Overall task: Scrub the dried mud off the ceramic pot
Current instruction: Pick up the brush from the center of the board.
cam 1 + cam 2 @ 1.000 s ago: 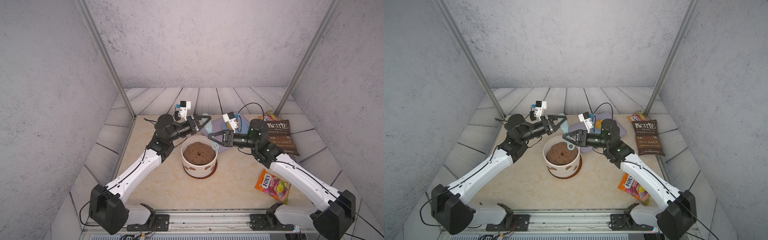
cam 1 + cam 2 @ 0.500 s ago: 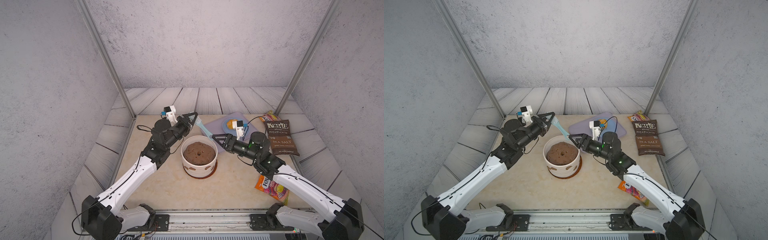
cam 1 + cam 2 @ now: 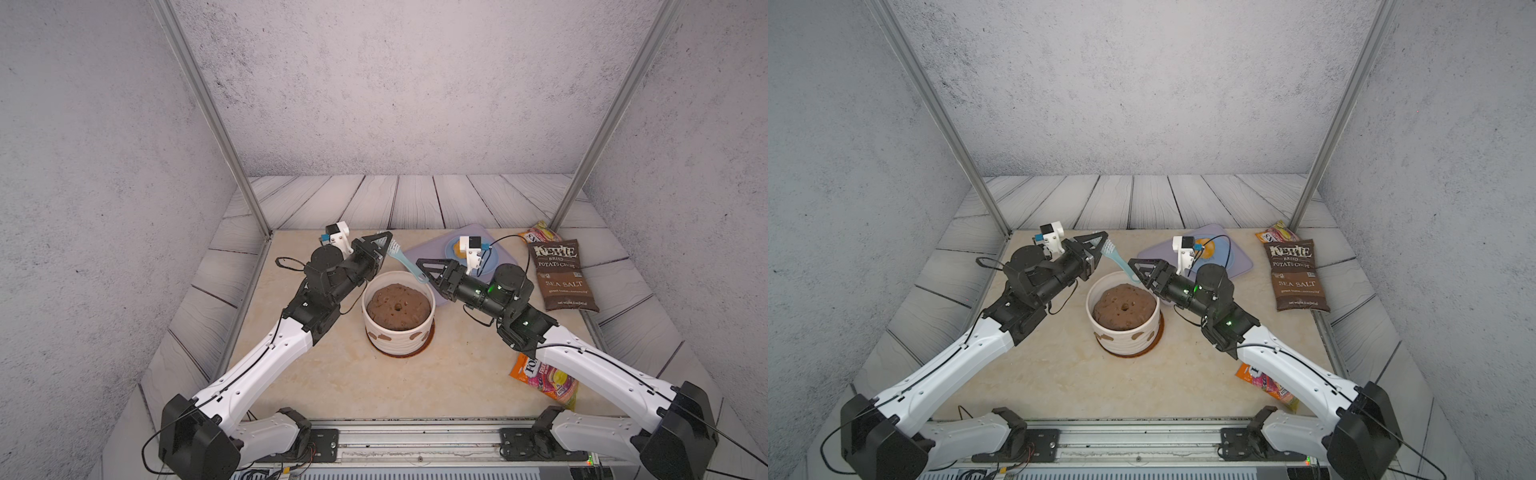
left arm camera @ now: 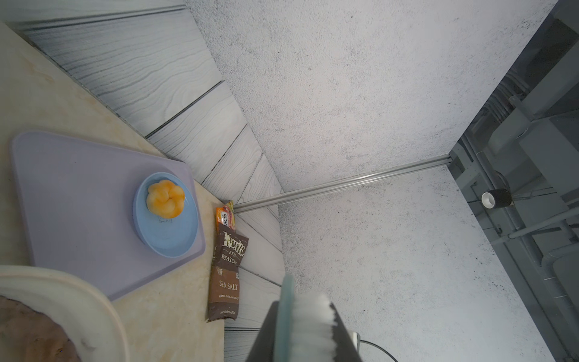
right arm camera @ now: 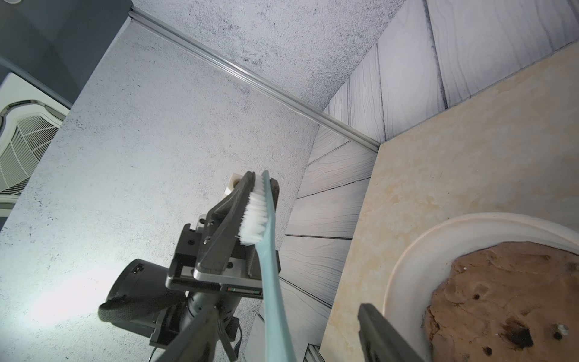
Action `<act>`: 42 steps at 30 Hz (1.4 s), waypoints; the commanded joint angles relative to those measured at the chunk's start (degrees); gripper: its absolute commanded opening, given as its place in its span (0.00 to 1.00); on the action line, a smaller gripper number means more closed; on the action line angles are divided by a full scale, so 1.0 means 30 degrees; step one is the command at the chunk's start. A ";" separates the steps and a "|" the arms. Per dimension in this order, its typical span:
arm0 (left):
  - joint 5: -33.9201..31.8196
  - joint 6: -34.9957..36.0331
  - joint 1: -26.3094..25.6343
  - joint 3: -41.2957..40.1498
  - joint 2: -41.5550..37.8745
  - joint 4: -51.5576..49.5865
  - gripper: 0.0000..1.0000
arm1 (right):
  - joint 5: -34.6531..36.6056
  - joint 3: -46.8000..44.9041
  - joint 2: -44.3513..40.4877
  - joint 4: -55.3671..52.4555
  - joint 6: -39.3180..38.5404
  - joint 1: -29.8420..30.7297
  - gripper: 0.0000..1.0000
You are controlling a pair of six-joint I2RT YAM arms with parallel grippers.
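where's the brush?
In both top views the brush hangs above the ceramic pot's far rim, head clamped in the left gripper, handle reaching toward the open right gripper.

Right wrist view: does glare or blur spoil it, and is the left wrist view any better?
Right wrist view: glare whitens the wall near the left pincer; brush sharp. Left wrist view: brush bristles and pot rim blurred, too close; plate sharp.

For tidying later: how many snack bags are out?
3: chips bag at the right edge, small bag behind it, candy bag nearer the front, partly under the right arm, which may hide more.
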 commanded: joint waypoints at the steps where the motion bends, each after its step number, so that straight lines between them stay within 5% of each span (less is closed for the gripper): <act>1: 0.0292 -0.0125 -0.0126 -0.0106 -0.0596 0.0577 0.12 | -0.0888 0.0382 0.0245 0.0469 -0.0354 0.0100 0.72; 6: 0.0473 0.0070 -0.0126 0.0420 -0.0839 -0.1233 0.12 | -0.0943 0.1416 -0.0005 -0.2174 -0.2525 0.0119 0.70; 14: -0.0616 0.0147 -0.0097 0.2390 -0.1316 -0.7952 0.13 | 0.0280 0.4480 -0.1623 -1.1576 -1.7016 0.0118 0.72; 18: -0.0840 -0.0539 -0.0097 0.3177 -0.1194 -0.9435 0.17 | 0.0812 0.4423 -0.2438 -1.2943 -2.3523 0.0159 0.72; 27: -0.0630 -0.2518 -0.0038 0.5360 -0.0125 -1.3110 0.19 | 0.4406 0.3762 -0.2638 -1.1810 -3.2376 0.2958 0.73; 33: -0.0229 -0.3479 -0.0038 0.6930 0.0576 -1.5813 0.20 | 0.7561 0.3549 -0.1323 -0.9405 -3.5844 0.5111 0.71; 42: 0.0880 -0.4354 -0.0038 0.7962 0.1162 -1.7933 0.20 | 0.7376 0.4035 0.0389 -0.7346 -3.6668 0.5129 0.42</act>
